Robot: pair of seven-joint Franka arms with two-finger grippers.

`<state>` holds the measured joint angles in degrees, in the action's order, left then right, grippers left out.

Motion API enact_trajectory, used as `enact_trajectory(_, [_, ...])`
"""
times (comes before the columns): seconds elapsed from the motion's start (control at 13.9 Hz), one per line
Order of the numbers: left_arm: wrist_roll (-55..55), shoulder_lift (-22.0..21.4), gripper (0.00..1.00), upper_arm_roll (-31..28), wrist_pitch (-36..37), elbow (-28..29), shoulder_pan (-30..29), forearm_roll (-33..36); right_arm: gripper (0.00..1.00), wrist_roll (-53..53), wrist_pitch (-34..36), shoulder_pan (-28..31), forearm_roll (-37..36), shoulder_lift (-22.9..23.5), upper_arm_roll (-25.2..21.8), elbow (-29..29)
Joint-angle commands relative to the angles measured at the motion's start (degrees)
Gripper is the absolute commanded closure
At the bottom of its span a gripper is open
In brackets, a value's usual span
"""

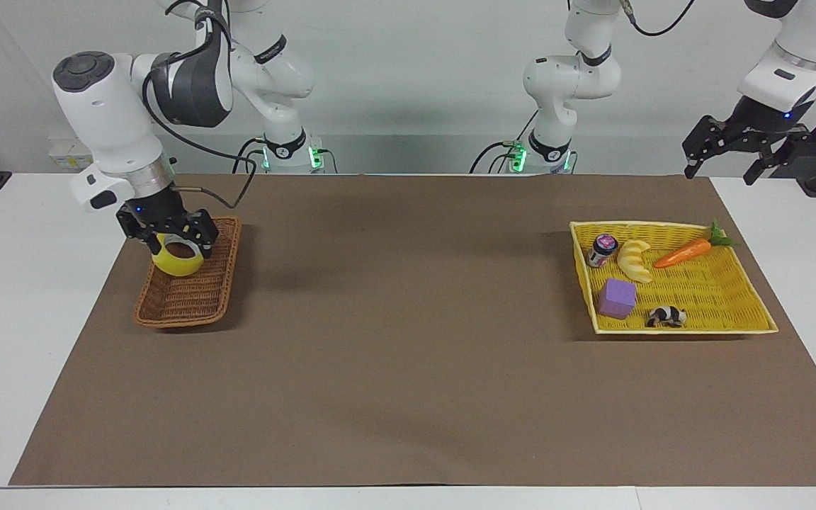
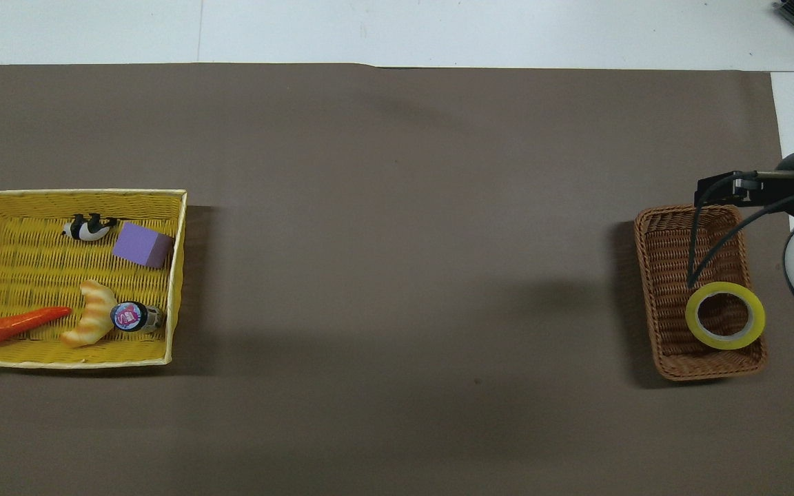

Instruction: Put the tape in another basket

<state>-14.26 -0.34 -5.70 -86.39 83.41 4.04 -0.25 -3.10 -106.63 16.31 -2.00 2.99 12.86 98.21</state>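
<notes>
The tape (image 1: 177,261) is located in the brown wicker basket (image 1: 188,301). The right end effector (image 1: 169,239), fingers spread, is positioned over it. The left end effector (image 1: 737,164) is held open, waiting off the table.

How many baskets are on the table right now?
2. The brown wicker basket sits at the right arm's end, holding the tape; the yellow woven tray sits at the left arm's end. None looks hidden.

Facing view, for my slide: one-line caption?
Right gripper open above tape in wicker basket; left gripper waits.
</notes>
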Motion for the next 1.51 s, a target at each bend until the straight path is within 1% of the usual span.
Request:
enact_trajectory(0.0, [-0.07,-1.42,0.00,0.34,0.34,1.50,-0.43,0.07,0.00,0.46,1.51,0.56,0.14,0.79,0.49,-1.70])
enact_trajectory(0.22, [-0.07,-1.42,0.00,0.34,0.34,1.50,-0.43,0.07,0.00,0.55,3.00,0.04,2.09,-0.09,-0.38,-1.70])
enact_trajectory(0.29, [-0.07,-1.42,0.00,0.34,0.34,1.41,-0.43,0.07,0.00,0.72,3.87,-1.79,2.09,-0.53,-1.78,-2.14])
enact_trajectory(0.36, [-0.07,-1.42,0.00,0.34,0.34,1.41,-0.43,0.07,0.00,0.73,5.45,-3.90,2.09,-0.97,-4.05,-3.27])
enact_trajectory(0.5, [-0.07,-1.42,0.00,0.34,0.34,1.41,-0.43,0.07,0.00,0.73,10.71,-6.02,1.65,-0.97,-5.30,-6.87])
enact_trajectory(0.72, [-0.07,-1.42,0.00,0.34,0.34,1.41,-0.43,0.07,0.00,0.73,16.87,-10.93,1.30,-1.76,-8.37,-9.42])
enact_trajectory(0.86, [0.02,-1.42,0.00,0.34,0.34,1.50,-0.43,0.07,0.00,0.81,20.04,-13.14,1.73,-2.63,-10.48,-10.23])
enact_trajectory(1.15, [-0.07,-1.42,0.00,0.34,0.25,1.49,-0.43,0.07,0.00,2.04,25.05,-13.76,2.09,-5.45,-11.37,-10.23])
enact_trajectory(1.44, [-0.07,-1.42,0.00,0.34,0.25,1.49,-0.43,0.07,0.00,2.13,24.71,-13.33,2.09,-6.07,-11.28,-10.05])
